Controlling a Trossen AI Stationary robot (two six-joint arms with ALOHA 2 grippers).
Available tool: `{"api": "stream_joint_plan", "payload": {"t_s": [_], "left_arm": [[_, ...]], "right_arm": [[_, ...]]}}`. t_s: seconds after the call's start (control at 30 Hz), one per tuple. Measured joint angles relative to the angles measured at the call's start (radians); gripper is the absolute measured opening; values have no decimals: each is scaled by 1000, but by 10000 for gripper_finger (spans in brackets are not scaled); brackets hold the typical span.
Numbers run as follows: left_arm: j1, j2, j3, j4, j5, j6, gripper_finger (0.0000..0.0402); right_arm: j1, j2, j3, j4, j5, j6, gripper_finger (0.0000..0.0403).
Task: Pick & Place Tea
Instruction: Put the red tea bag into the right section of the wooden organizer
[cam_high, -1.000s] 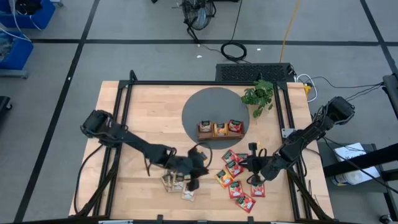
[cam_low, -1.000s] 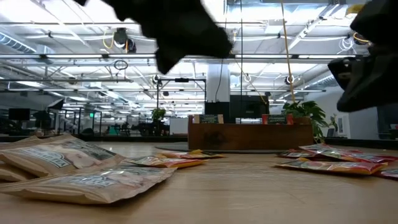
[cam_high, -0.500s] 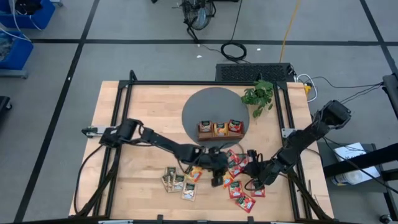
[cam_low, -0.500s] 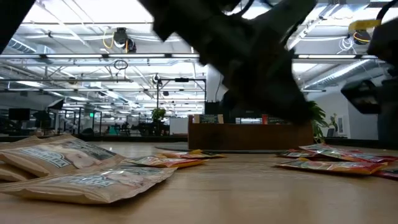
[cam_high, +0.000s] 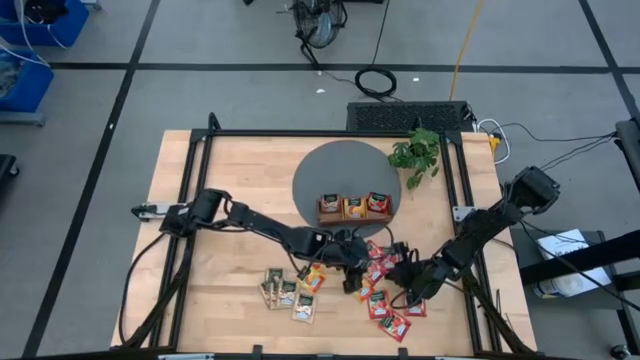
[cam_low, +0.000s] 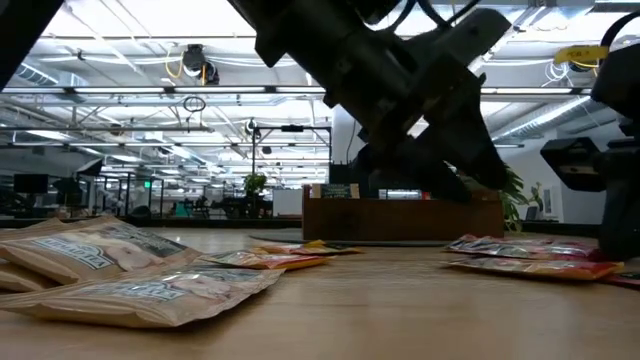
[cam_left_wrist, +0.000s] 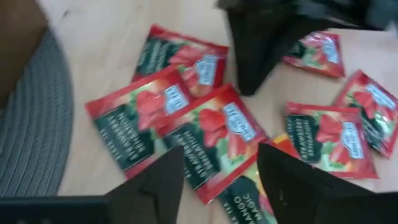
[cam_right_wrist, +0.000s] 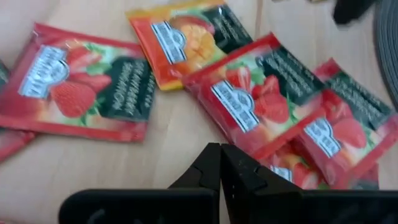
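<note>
High view: a wooden tray (cam_high: 354, 208) stands on a round grey mat (cam_high: 330, 170) on the bench (cam_high: 240, 170). Its three compartments hold sachets on edge: one pale, one orange, one red. A small green plant (cam_high: 417, 152) stands beside the mat. The loose tea lies in two groups. Pale beige sachets (cam_high: 288, 295) lie near the front edge. Red sachets (cam_high: 385, 300) lie to their right, with an orange sachet (cam_high: 313, 279) between the groups. The left end effector (cam_high: 357, 274) sits over the left edge of the red group. The right end effector (cam_high: 398, 288) sits just beside it, over the same group. Both arms hide several red sachets, so the count cannot be confirmed.

Low view: the beige sachets (cam_low: 120, 265) fill the near left. The tray (cam_low: 400, 217) stands behind, its contents mostly hidden by its wall. Dark arm parts block the upper middle.

Left wrist view: the left end effector (cam_left_wrist: 217, 177) has its fingers spread apart, holding nothing, above overlapping red sachets (cam_left_wrist: 186, 118). A dark shape beyond them is too blurred to identify.

Right wrist view: the right end effector (cam_right_wrist: 221, 163) has its fingers pressed together, empty, above red sachets (cam_right_wrist: 261, 99) and one orange sachet (cam_right_wrist: 186, 37).
</note>
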Motion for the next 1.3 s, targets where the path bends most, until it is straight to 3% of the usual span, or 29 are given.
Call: {"api": "stream_joint_plan", "payload": {"t_s": [0.23, 0.8, 1.03, 1.3], "left_arm": [[-1, 0, 0, -81, -13, -56, 245], [-8, 0, 0, -86, -60, -102, 246], [-8, 1, 0, -169, -126, -156, 246], [-12, 7, 1, -174, -127, -180, 246]], "right_arm": [[0, 0, 0, 117, 2, -69, 0], [-90, 117, 4, 145, -42, -34, 0], [-105, 123, 3, 112, -97, 4, 0], [-104, 124, 2, 107, -102, 4, 0]]}}
